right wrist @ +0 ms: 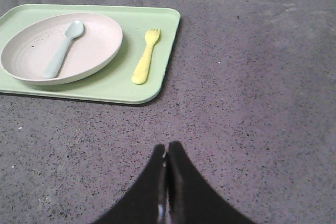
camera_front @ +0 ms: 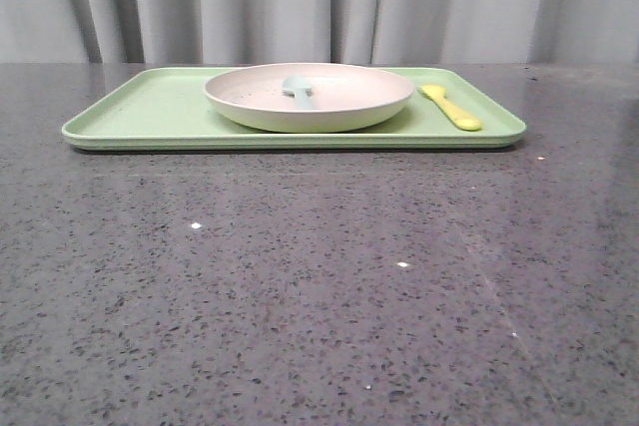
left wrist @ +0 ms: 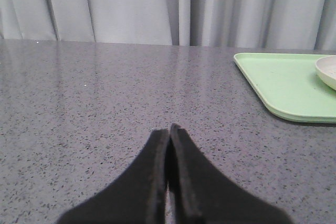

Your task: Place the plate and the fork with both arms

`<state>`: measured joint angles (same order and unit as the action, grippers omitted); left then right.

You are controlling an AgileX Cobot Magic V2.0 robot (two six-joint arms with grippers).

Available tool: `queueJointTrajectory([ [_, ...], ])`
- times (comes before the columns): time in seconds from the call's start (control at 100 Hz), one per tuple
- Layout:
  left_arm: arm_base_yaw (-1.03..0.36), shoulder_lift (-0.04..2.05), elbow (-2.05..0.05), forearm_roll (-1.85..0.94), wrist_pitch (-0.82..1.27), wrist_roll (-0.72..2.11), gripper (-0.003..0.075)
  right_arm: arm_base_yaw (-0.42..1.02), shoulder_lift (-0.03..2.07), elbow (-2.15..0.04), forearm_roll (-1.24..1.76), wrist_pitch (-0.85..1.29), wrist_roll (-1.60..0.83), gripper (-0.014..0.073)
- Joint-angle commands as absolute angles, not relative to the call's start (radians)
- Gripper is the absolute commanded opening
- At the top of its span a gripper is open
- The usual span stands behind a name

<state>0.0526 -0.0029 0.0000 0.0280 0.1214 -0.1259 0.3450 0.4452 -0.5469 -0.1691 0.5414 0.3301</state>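
Observation:
The pale pinkish-cream plate (camera_front: pixel 310 97) sits in the middle of the light green tray (camera_front: pixel 140 112), with a small pale blue spoon (camera_front: pixel 298 89) lying in it. The yellow fork (camera_front: pixel 451 107) lies on the tray just right of the plate. In the right wrist view the plate (right wrist: pixel 89 45), the spoon (right wrist: pixel 64 48) and the fork (right wrist: pixel 146 56) all show on the tray (right wrist: pixel 105 90). My right gripper (right wrist: pixel 167 148) is shut and empty over bare table, apart from the tray. My left gripper (left wrist: pixel 169 129) is shut and empty, left of the tray (left wrist: pixel 283 85). The plate's rim (left wrist: pixel 328 71) shows at the edge.
The grey speckled table (camera_front: pixel 319 286) stretches from the tray to the front edge. A grey curtain (camera_front: pixel 319 2) hangs behind the table. Neither arm shows in the front view.

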Motion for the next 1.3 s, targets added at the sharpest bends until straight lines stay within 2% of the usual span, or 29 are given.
queueJointTrajectory([
  [0.0, 0.055, -0.035, 0.012, 0.024, 0.041, -0.128, -0.002, 0.345, 0.449, -0.572, -0.192, 0.472, 0.329, -0.0067],
  [1.08, 0.055, -0.035, 0.012, 0.024, 0.041, -0.128, -0.002, 0.328, 0.446, -0.527, -0.217, 0.457, 0.328, -0.0067],
  [1.29, 0.055, -0.035, 0.012, 0.024, 0.041, -0.128, -0.002, 0.251, 0.402, -0.449, -0.21, 0.292, 0.327, -0.0067],
])
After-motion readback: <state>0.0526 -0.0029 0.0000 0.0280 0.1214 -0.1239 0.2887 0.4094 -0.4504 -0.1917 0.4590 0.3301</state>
